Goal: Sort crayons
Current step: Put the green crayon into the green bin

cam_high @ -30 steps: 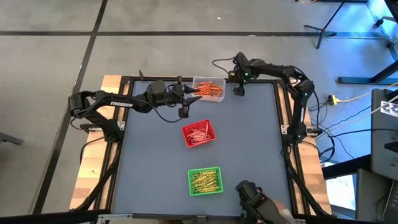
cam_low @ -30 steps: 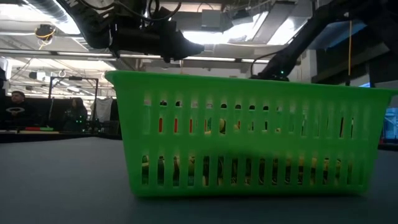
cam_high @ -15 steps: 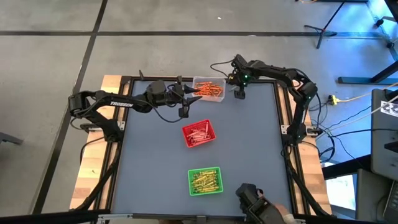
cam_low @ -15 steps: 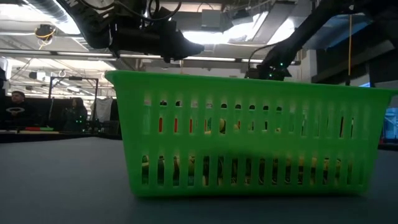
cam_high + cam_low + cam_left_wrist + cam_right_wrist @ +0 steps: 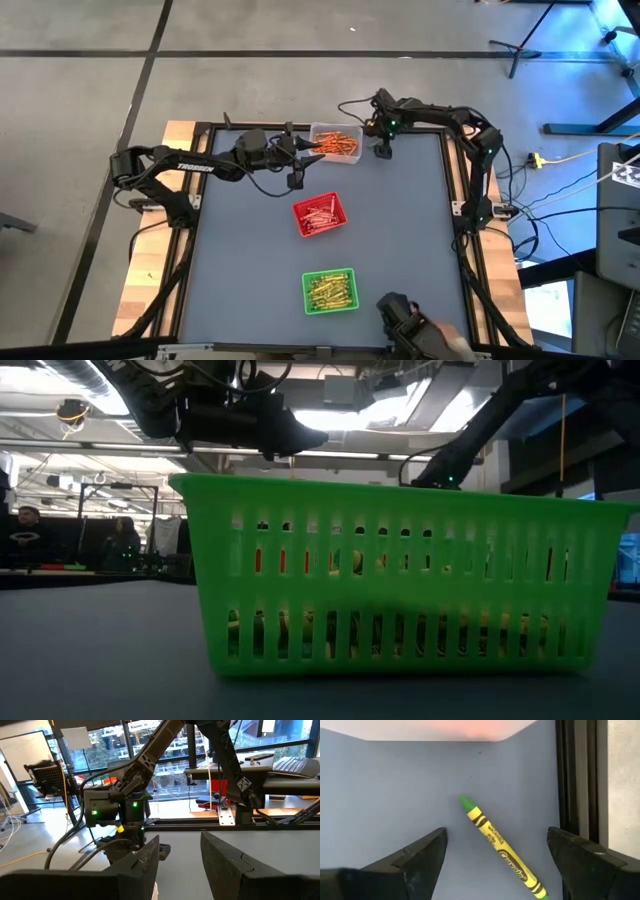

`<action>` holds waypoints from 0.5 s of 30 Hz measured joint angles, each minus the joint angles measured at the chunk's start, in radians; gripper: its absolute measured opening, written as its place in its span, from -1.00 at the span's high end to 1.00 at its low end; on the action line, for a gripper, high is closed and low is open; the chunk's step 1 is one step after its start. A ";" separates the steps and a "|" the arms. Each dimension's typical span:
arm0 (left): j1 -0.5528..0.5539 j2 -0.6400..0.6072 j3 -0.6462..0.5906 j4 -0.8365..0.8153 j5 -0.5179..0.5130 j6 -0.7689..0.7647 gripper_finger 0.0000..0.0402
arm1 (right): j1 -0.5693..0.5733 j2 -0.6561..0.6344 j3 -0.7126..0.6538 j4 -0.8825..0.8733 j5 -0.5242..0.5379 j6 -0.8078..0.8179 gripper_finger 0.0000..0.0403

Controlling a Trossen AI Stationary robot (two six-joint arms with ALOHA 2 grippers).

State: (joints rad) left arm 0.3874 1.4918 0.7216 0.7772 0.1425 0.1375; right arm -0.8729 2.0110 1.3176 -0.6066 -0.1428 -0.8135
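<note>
A single green crayon with a yellow-green wrapper lies flat on the grey table, near its far right edge. My right gripper points down over it, open, with one finger on either side and apart from it. The clear tray at the far edge holds orange crayons. The red tray and the green tray hold more crayons. My left gripper hangs level at the clear tray's left rim, its fingers apart with nothing showing between them.
The table's black frame rail runs close beside the green crayon. In the low view the green tray fills the foreground and hides the other trays. A dark object sits at the near edge, right of the green tray.
</note>
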 joint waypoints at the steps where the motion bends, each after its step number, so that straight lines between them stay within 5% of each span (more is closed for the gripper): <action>1: 0.000 0.000 0.000 0.000 0.000 0.000 0.35 | 0.001 0.000 0.001 -0.009 0.001 0.000 -0.71; 5: -0.001 0.000 0.000 0.001 0.001 0.003 0.35 | 0.001 0.001 0.000 -0.026 -0.002 0.004 -0.47; 15: -0.001 0.000 0.000 0.003 0.000 0.004 0.35 | 0.003 0.002 -0.003 -0.033 -0.010 -0.032 0.53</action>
State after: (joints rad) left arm 0.3866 1.4918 0.7216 0.7799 0.1429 0.1413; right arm -0.8696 2.0132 1.3144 -0.6399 -0.1528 -0.8457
